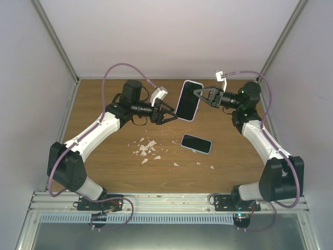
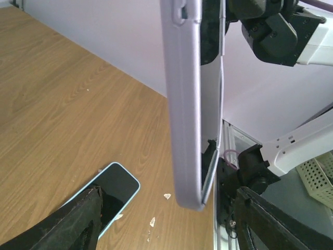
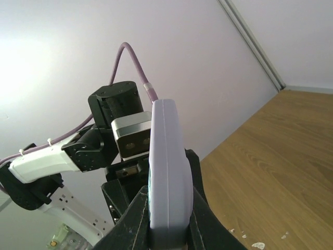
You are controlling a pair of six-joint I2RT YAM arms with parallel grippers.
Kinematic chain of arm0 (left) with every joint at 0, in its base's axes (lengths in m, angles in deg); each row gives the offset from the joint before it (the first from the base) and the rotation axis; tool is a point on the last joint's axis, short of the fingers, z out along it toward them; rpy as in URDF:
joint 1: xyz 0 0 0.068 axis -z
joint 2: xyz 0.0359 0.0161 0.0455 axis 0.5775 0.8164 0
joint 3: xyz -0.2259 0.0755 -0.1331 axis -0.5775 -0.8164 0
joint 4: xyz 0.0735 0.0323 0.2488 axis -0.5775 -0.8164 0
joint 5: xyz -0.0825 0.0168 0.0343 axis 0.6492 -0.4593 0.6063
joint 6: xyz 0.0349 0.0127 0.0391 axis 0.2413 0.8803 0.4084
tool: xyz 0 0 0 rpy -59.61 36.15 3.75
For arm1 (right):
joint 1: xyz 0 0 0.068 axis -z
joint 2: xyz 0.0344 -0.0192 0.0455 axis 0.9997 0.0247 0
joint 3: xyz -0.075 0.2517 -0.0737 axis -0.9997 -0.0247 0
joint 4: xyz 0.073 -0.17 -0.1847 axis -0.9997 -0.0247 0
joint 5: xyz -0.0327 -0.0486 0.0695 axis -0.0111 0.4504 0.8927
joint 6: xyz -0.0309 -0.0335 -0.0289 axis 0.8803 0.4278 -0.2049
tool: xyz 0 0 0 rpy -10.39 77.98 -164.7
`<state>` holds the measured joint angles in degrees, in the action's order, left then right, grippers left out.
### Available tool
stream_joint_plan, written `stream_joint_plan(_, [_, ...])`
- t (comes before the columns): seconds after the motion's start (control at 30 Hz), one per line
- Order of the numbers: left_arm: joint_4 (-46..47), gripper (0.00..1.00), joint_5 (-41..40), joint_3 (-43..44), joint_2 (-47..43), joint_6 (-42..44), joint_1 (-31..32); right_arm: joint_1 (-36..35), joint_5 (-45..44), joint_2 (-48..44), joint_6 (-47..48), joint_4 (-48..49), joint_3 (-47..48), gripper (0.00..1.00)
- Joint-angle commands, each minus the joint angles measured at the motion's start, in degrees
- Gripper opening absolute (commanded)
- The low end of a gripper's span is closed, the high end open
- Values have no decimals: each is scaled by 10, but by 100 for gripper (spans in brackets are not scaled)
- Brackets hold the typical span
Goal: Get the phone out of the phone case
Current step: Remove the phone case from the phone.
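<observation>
Tabletop [image 1: 125, 172]: brown wood, w/ pale walls on 3 sides.
Bits [image 1: 147, 149]: small pale scraps scattered on tabletop, left of centre; a few more strays lie further right.
L tool [image 1: 169, 113]: jaws wide apart, gripping nothing. It points at the case's lower left edge. In L wrist view the case's low end sits btwn the 2 fingers, and I see no contact.
Case [image 2: 182, 104]: lavender, held up in the air over mid-tabletop, roughly upright w/ a slight tilt. Both wrist cams see it edge-on.
Phone [image 1: 188, 100]: dark glossy face inside the case's pale rim in top view, so it looks still in the case. From L wrist, a thin strip on the far side stands off a little from the case. Can't tell if that's the phone's edge.
Spare phone [image 1: 196, 143]: flat on tabletop, screen up, pale blue rim. It lies nearer the arm bases than the held case and well apart from it.
R tool [image 1: 200, 94]: clamped on the case's right long edge, one finger on each face. Nothing else grips the case.
</observation>
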<state>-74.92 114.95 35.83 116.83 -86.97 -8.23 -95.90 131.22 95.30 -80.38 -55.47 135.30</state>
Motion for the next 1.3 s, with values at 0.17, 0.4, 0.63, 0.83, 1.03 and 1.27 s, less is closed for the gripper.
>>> stream_joint_plan(0.17, [24,68,-19,13,16,-16,1,3,9,-22,-26,59,0,1])
stream_joint_plan(0.4, [30,65,-27,-5,11,-17,-3,3,15,-21,-36,67,-1,0])
stream_joint_plan(0.63, [33,60,-38,-8,16,-23,-18,3,23,-23,-54,87,-3,0])
stream_joint_plan(0.83, [37,59,-40,-16,15,-24,-25,3,28,-24,-80,119,-9,0])
stream_joint_plan(1.03, [36,57,-45,-16,19,-26,-26,3,37,-25,-141,201,-24,1])
stream_joint_plan(1.27, [41,57,-49,-20,25,-32,-31,3,39,-27,-173,243,-30,0])
